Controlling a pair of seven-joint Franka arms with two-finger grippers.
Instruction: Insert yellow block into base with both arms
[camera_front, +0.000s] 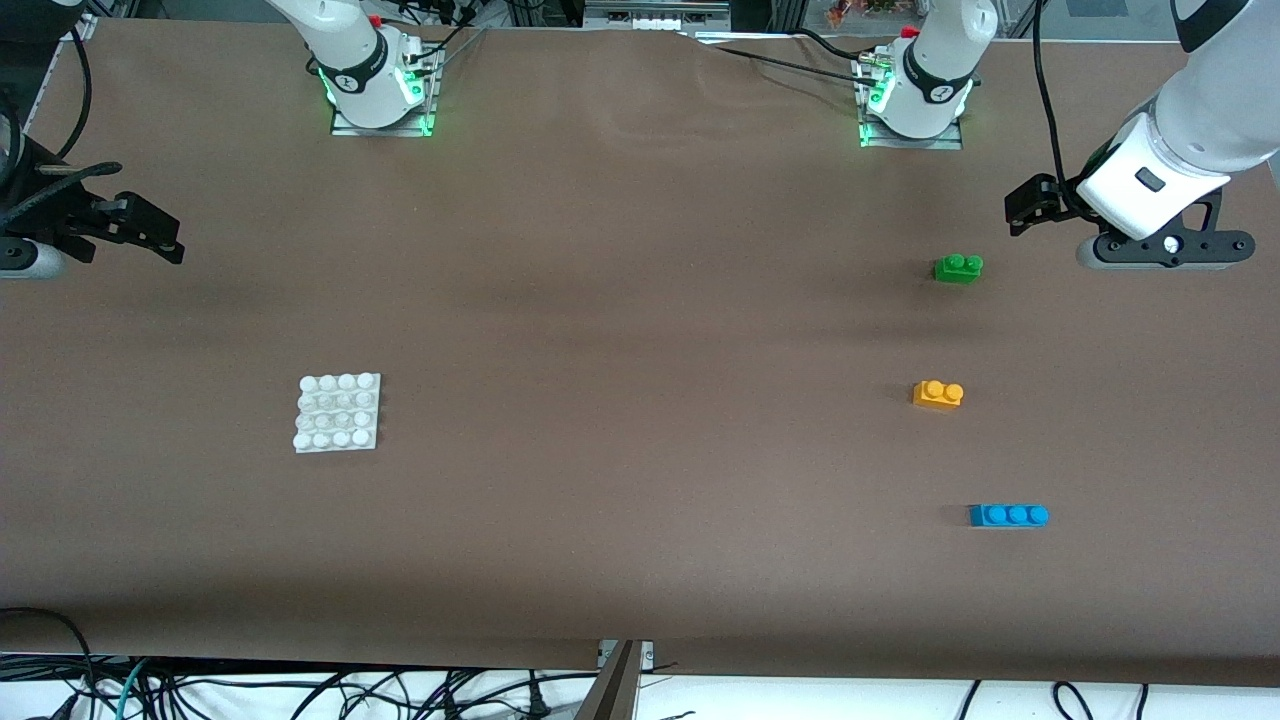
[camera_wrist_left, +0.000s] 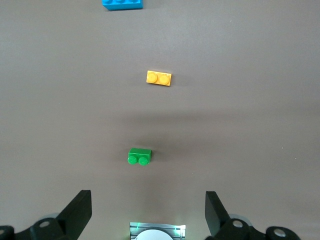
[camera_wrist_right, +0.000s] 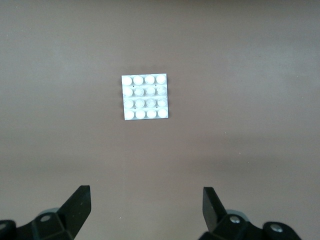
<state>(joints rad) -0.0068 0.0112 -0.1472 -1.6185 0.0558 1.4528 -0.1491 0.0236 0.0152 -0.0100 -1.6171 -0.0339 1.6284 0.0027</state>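
Jaws apart and empty on both: left gripper (camera_wrist_left: 147, 212) hangs over the table's (camera_front: 640, 300) left-arm end, right gripper (camera_wrist_right: 146, 210) over its right-arm end. Yellow block (camera_front: 938, 393): on the table toward the left arm's end, between green brick (camera_front: 958, 268) and blue brick (camera_front: 1008, 515). Base (camera_front: 338, 412): flat, well apart, toward the right arm's end.

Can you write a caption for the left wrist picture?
Open left gripper over the table, looking at the green brick, yellow block and blue brick.

No text, label or number is legible.
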